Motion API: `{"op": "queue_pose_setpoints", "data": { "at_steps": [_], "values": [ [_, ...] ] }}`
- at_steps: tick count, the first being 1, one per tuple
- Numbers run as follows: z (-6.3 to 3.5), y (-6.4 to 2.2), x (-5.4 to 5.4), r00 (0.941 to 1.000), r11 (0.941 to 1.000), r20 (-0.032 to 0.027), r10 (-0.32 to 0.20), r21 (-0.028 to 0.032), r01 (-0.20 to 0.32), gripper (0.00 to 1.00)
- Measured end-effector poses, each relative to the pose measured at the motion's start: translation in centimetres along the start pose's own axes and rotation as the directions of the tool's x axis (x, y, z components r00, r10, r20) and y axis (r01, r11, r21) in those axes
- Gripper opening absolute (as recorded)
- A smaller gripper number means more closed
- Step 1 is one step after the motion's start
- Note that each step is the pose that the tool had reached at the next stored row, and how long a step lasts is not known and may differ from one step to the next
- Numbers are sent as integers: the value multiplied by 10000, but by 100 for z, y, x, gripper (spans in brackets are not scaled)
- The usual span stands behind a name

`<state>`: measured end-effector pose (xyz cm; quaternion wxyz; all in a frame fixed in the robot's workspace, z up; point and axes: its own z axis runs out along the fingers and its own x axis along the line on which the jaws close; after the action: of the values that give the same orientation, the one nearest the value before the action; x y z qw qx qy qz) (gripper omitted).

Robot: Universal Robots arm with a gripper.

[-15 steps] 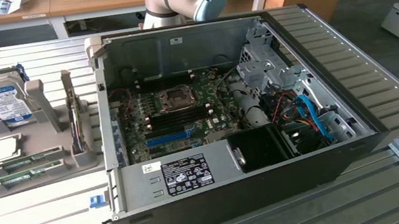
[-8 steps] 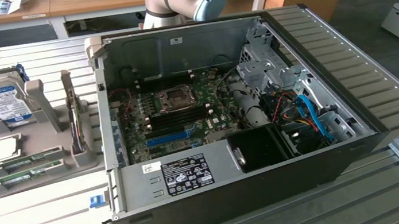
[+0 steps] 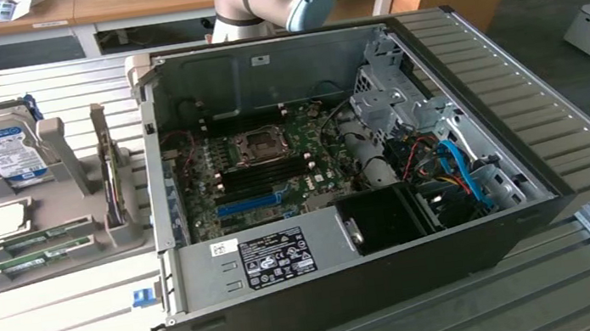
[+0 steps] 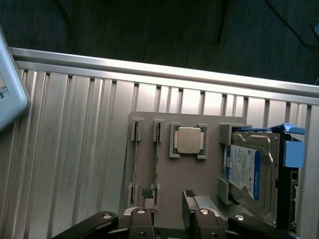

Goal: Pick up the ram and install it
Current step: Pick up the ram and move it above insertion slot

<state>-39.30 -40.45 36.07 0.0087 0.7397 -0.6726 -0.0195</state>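
The end effector [image 4: 168,195] stands partly open and empty, fingertips [image 4: 147,192] high over the grey holder tray [image 4: 172,174] on the slatted bench [image 4: 75,149]. The ram [image 4: 157,154] sits on edge in its tray slot, in line with the gap between the fingers; a second stick [image 4: 135,154], a processor [image 4: 188,140] and a hard drive [image 4: 244,169] sit alongside. The drive's blue-white label cannot be read, nor the black sticker [image 3: 275,258] on the open computer case [image 3: 349,312]

open pc case [image 3: 327,315]; ram [image 3: 34,243] in tray [image 3: 55,210], exterior view's left
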Motion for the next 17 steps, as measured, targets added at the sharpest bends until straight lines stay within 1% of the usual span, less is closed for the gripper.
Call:
{"op": "queue_pose_setpoints", "data": {
  "at_steps": [10,17],
  "values": [
    [151,-6,2,10000,10000,-3,1,1,-1,36],
    [264,-10,4,10000,10000,-22,2,-2,-2,36]
  ]
}}
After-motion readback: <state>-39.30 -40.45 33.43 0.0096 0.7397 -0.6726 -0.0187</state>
